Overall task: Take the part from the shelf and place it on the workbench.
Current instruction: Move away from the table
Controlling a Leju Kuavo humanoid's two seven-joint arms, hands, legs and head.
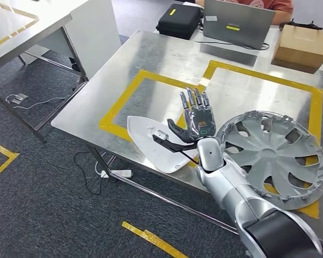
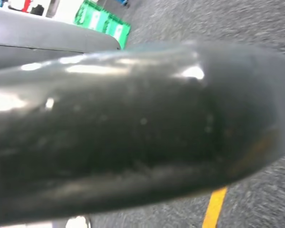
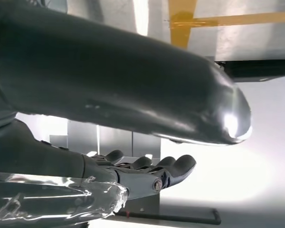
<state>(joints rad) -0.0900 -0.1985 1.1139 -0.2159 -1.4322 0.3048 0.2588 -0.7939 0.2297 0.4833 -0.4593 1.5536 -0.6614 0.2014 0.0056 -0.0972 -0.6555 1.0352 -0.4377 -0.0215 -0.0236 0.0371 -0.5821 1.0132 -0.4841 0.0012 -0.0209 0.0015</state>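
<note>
Workbench (image 1: pixel 160 59): metal-topped table filling the centre and right of the head view; yellow tape rectangles marked on its surface.
Second table (image 1: pixel 37 19): upper left of the head view, light top with yellow tape lines, standing well apart from the workbench.
Floor (image 1: pixel 42 204): dark grey carpet, lower left of the head view; yellow tape strips and a white power strip with cable lying under the workbench edge.
Hubcap (image 1: pixel 273 156): silver wheel cover, right of centre in the head view, lying flat on the workbench over the yellow tape, just beside the right arm.
Part (image 1: pixel 152 145): white flat shell-shaped piece, centre of the head view, lying on the workbench at its near edge, across the corner of a tape rectangle.
Laptop (image 1: pixel 237 24): grey, top centre of the head view, on the far side of the workbench; a person's sleeve behind it.
Cardboard box (image 1: pixel 302 48): brown, upper right.
Black case (image 1: pixel 179 20): top centre, left of the laptop.
Right hand (image 1: pixel 196 115): released, fingers spread flat and apart, holding nothing; hovers just beside the part's right end.
Left hand: cannot tell; the left wrist view is blocked by a dark curved surface.
</note>
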